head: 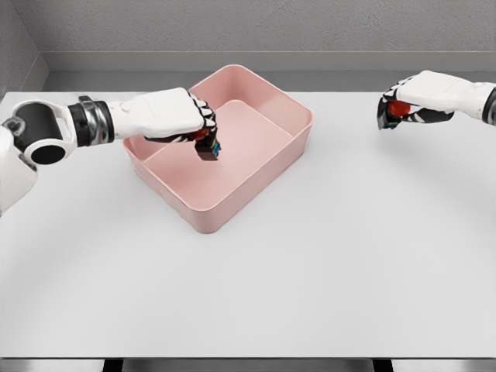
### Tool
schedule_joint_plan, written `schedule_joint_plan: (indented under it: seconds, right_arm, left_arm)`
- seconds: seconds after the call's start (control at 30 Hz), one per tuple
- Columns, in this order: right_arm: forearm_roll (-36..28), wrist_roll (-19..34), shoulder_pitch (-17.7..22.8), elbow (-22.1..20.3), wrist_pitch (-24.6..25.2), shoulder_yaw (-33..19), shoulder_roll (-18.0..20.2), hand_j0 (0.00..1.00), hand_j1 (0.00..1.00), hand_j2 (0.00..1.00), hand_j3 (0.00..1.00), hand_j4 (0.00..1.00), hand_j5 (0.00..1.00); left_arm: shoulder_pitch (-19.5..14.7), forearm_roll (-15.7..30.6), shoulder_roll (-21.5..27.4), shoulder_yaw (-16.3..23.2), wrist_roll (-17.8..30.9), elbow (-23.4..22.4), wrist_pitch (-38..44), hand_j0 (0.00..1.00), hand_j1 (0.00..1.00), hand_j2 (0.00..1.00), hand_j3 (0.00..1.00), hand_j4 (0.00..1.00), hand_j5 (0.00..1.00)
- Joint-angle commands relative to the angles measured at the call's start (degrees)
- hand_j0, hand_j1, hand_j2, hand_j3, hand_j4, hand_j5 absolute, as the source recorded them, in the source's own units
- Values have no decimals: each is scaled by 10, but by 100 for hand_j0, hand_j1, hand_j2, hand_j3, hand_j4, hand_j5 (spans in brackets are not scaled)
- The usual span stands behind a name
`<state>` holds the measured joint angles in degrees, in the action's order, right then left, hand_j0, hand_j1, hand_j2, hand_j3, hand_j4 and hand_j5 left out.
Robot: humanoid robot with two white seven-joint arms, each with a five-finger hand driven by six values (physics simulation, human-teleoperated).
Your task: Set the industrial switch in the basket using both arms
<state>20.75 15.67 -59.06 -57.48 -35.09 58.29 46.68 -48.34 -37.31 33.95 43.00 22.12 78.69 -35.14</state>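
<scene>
A pink rectangular basket (298, 116) sits turned at an angle on the white table, left of centre. My left hand (200, 124) reaches over the basket's left wall, shut on a small dark industrial switch (208, 148) with coloured parts that hangs inside the basket above its floor. At the far right my right hand (394, 112) hovers above the table, its fingers curled around a second small switch (398, 108) with a red part; most of that switch is hidden by the fingers.
The white table (325, 256) stretches wide in front and to the right of the basket. A grey wall runs behind the table's far edge.
</scene>
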Motion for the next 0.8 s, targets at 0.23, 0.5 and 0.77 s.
schedule_joint_plan:
  seconds: [0.23,0.5,0.77]
  right_arm:
    - [-4,0,-9,-38,1,-1,1,55,55,55,55,55,55]
    - [-4,0,-24,-59,1,-1,-10,55,55,55,55,55,55]
    - [-4,1,-34,-84,1,0,-19,55,55,55,55,55,55]
  left_arm:
    - [0,-26,-13,0,0,-40,1,37,37,37,37,37,37]
    - [4,-26,-14,-2,-3,-39,1,58,58,58,58,58,58]
    - [4,-25,-12,-2,-5,-39,1,83,83,83,83,83,83]
